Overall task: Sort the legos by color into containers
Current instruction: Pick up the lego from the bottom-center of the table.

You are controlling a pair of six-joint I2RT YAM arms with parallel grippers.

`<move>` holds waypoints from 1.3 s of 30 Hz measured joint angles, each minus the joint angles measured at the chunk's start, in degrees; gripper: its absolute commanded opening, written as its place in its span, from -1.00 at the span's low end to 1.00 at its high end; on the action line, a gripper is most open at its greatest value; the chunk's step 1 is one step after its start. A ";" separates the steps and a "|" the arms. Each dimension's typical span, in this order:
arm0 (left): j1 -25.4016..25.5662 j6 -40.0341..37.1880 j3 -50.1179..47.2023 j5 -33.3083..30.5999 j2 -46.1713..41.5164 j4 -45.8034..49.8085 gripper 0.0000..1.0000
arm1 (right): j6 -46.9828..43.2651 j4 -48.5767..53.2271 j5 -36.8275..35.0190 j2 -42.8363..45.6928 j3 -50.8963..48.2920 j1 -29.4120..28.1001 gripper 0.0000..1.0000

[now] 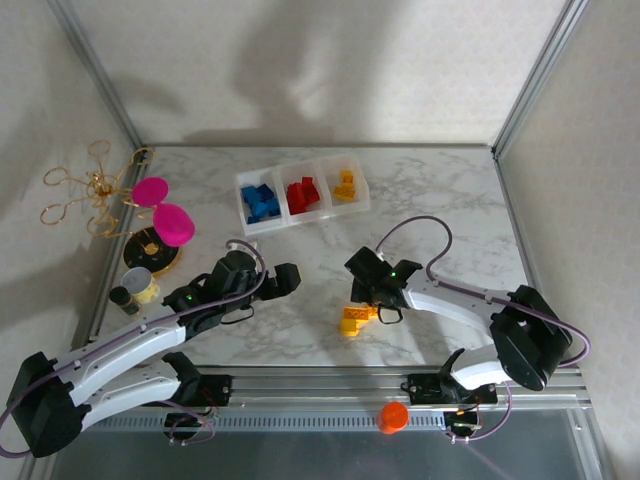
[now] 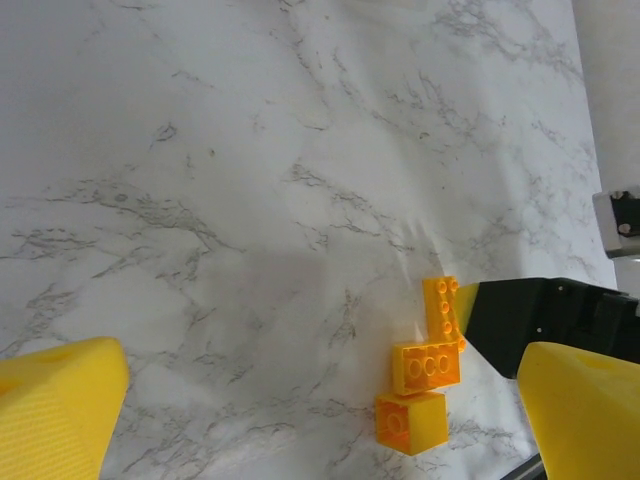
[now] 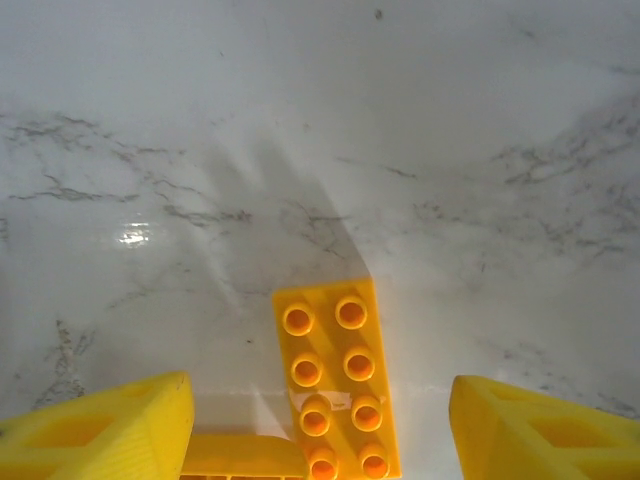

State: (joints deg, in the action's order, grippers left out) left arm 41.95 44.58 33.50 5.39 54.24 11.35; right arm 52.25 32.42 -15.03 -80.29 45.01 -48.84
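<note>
The white three-compartment tray (image 1: pixel 238 184) stands at the back of the table with blue legos (image 1: pixel 262 203), red legos (image 1: pixel 303 195) and yellow legos (image 1: pixel 346 187) in separate compartments. Three loose yellow legos (image 1: pixel 354 320) lie in the near middle. My right gripper (image 1: pixel 372 306) is low over them and open. It straddles a yellow eight-stud brick (image 3: pixel 335 385) with a gap on each side, and a second yellow brick (image 3: pixel 240 460) lies by its left finger. My left gripper (image 1: pixel 287 279) hovers open to their left, nothing between its fingers (image 2: pixel 60 410); the three bricks (image 2: pixel 428 367) lie ahead of it.
Two magenta discs (image 1: pixel 163 210), a black round base and a small grey-and-yellow cup (image 1: pixel 140 285) stand at the left edge, with gold wire shapes (image 1: pixel 90 190) behind. An orange knob (image 1: pixel 393 417) sits on the front rail. Metal frame posts border both sides.
</note>
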 measured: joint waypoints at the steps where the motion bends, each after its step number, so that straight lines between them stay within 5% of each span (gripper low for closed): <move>1: 0.02 -0.02 0.00 0.09 0.28 -0.20 0.99 | 0.85 -0.04 0.00 -0.42 0.00 -0.15 0.28; 28: 0.50 -0.87 0.00 0.50 2.93 -0.83 0.99 | 2.03 -3.08 0.00 -8.00 -0.04 -1.09 -0.35; 39: 0.50 -0.81 0.02 -2.01 2.93 -0.83 0.99 | -0.81 -1.92 -0.76 -5.22 1.03 0.52 -0.37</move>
State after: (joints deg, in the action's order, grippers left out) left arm 42.46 43.77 33.52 3.38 57.17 10.52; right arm 51.44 30.50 -15.79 -85.52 46.04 -48.31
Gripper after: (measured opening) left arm 0.996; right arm 0.313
